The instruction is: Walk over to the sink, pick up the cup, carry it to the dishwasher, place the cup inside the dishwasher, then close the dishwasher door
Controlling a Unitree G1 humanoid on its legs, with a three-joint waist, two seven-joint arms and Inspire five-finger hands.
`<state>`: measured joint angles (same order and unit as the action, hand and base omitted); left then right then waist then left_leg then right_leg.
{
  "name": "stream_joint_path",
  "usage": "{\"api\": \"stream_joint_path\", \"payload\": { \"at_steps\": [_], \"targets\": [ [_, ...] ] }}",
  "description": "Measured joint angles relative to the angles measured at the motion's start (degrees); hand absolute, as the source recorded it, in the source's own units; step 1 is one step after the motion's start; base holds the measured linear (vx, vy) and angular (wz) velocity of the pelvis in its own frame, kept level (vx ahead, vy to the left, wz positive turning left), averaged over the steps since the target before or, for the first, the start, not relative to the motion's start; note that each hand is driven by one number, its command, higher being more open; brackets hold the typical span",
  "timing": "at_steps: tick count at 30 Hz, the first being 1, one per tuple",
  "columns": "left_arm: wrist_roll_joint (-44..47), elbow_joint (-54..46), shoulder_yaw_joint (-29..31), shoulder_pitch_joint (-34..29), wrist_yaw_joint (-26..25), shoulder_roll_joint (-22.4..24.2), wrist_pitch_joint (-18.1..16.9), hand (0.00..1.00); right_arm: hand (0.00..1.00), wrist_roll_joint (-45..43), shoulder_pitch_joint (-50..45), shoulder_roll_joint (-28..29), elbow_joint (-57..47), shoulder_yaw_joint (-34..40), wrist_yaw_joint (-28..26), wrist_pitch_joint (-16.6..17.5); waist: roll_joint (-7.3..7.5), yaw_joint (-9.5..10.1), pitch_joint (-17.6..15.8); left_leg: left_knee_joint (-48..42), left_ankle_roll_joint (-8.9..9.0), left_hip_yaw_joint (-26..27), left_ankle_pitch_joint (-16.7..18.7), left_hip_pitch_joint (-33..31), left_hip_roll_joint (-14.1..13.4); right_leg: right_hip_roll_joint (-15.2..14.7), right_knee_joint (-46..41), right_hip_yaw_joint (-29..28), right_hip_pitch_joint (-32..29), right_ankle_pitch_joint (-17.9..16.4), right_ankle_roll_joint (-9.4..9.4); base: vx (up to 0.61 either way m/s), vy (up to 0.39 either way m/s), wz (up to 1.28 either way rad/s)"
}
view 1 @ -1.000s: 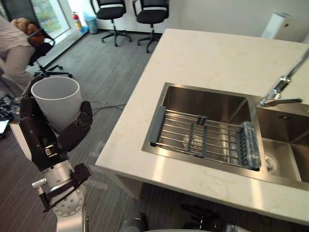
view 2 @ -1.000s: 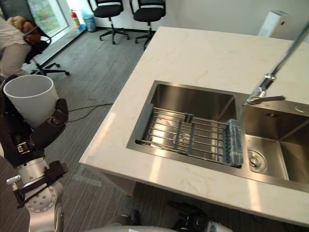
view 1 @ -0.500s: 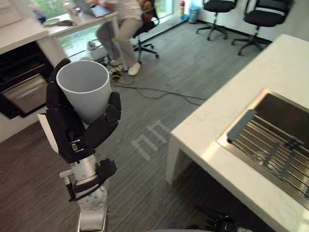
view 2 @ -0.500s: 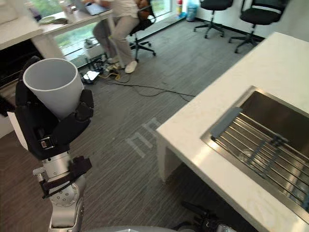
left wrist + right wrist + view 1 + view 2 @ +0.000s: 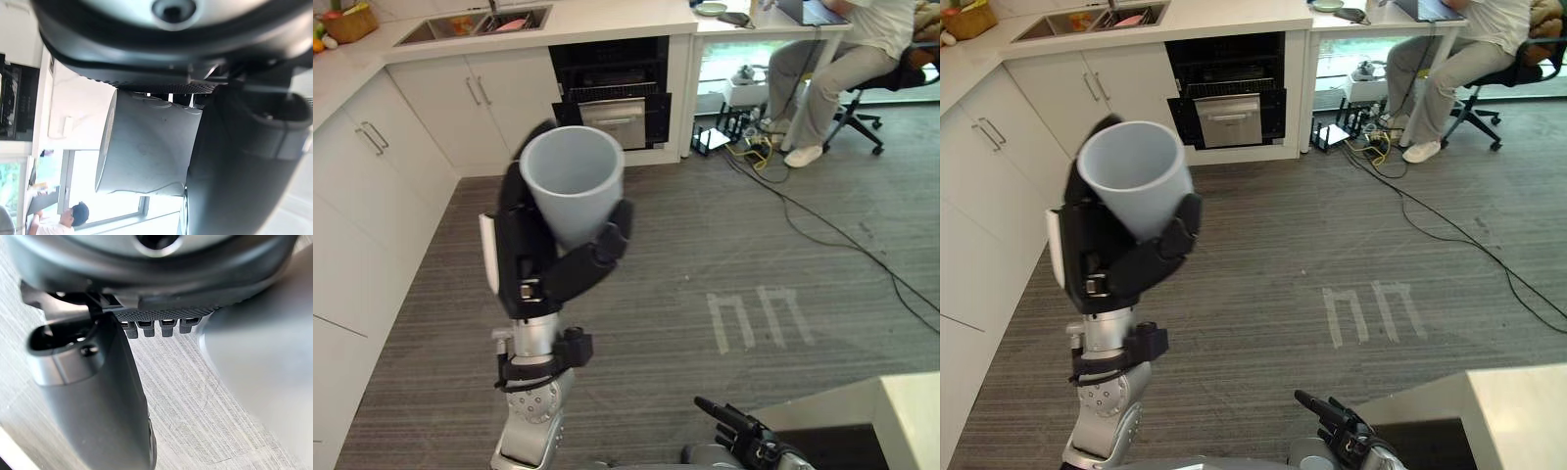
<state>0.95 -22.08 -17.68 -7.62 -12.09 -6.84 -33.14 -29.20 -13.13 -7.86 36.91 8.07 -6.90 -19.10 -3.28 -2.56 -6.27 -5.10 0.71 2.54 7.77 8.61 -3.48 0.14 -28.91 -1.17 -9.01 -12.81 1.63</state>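
Left hand point(image 5: 543, 264): raised in front of the robot, fingers and thumb curled round the lower half of the cup point(image 5: 573, 181).
Cup: pale grey, upright, mouth up, nothing inside, held high above the grey striped floor point(image 5: 724, 245).
Right hand point(image 5: 744, 441): low, near the robot, fingers loosely stretched out, holding nothing.
Dishwasher point(image 5: 612, 113): set in white cabinets point(image 5: 489, 103) beyond the cup, door tilted part-open.
Person point(image 5: 822, 59): seated at a desk, far right.

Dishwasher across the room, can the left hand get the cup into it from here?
Probably not yet. The left hand holds the cup close to the robot; the dishwasher, door ajar, sits under the far counter across open floor. No obstacle shows between them.
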Motion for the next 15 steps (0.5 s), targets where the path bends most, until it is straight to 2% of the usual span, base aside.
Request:
{"api": "stream_joint_path", "payload": {
  "at_steps": [1, 2, 3, 4, 8, 12, 15],
  "targets": [
    [0.2, -0.3, 0.1, 0.9, 1.0, 0.0, 0.0, 0.0, 1.0, 0.0, -1.0, 0.9, -0.6, -0.9, 0.1, 0.7, 2.09, 0.18, 1.4, 0.0, 0.85, -0.5, 0.5, 0.0, 0.6, -0.3, 8.0, -0.6, 1.1, 2.6, -0.45, 0.2, -0.106, 0.75],
    [0.3, -0.2, 0.3, 1.8, 1.5, 0.6, -0.6, 0.0, 1.0, 0.1, -1.1, 1.1, -0.4, -1.5, 0.1, 1.4, 2.17, 0.24, 1.2, -0.3, 1.59, -0.5, 2.3, 0.7, 0.4, -0.4, 9.9, 0.9, 2.1, 4.0, -1.78, 0.18, -0.063, 0.55],
    [0.4, -0.4, 0.1, 1.9, 1.9, 1.1, -0.1, 0.0, 1.0, 0.2, -1.2, 1.0, -0.3, -1.4, 0.2, 1.6, 1.66, 0.13, 1.4, -0.6, 1.47, 0.0, 3.0, 0.9, -0.6, 0.0, 10.0, 2.1, 3.0, 4.2, -1.83, 0.14, -0.047, 0.35],
    [10.9, -1.9, -1.0, 0.7, 9.9, 0.4, 2.4, 0.0, 1.0, -1.1, -4.2, 3.7, -1.7, -1.7, 0.9, 5.8, 4.46, 0.82, 5.6, -2.4, 0.76, 5.8, 4.1, 0.0, 0.2, -0.7, 8.9, -0.3, 2.8, 4.3, -1.13, 0.05, -0.007, 0.16],
    [10.9, -1.8, -0.8, 0.7, 9.9, 0.5, 2.4, 0.0, 1.0, -1.1, -4.3, 3.7, -1.6, -1.7, 0.9, 5.8, 4.44, 0.51, 5.6, -2.4, 0.76, 5.9, 4.1, -0.1, 0.2, -0.6, 9.6, -0.3, 2.8, 4.4, -1.06, 0.0, 0.0, 0.0],
    [10.9, 1.2, 0.9, 0.5, 8.4, 2.5, 2.1, 0.0, 1.0, -0.9, -4.4, 3.7, -1.3, -1.9, 0.3, 5.6, 4.12, 0.08, 6.8, -2.2, 0.95, 6.7, 3.7, -1.1, -1.2, 0.2, 13.9, 0.8, 3.2, 6.4, -1.34, 0.02, -0.005, -0.09],
    [10.8, 4.9, 4.4, -0.9, 1.7, 4.9, 2.1, 0.0, 1.0, 0.5, -4.0, 3.3, 0.3, -2.0, -1.5, 5.4, 4.07, 0.12, 6.8, -2.1, 1.5, 7.3, 3.4, -0.8, -2.4, 0.2, 17.8, 4.1, 4.9, 8.0, -1.64, 0.04, -0.015, 0.0]
  ]
}}
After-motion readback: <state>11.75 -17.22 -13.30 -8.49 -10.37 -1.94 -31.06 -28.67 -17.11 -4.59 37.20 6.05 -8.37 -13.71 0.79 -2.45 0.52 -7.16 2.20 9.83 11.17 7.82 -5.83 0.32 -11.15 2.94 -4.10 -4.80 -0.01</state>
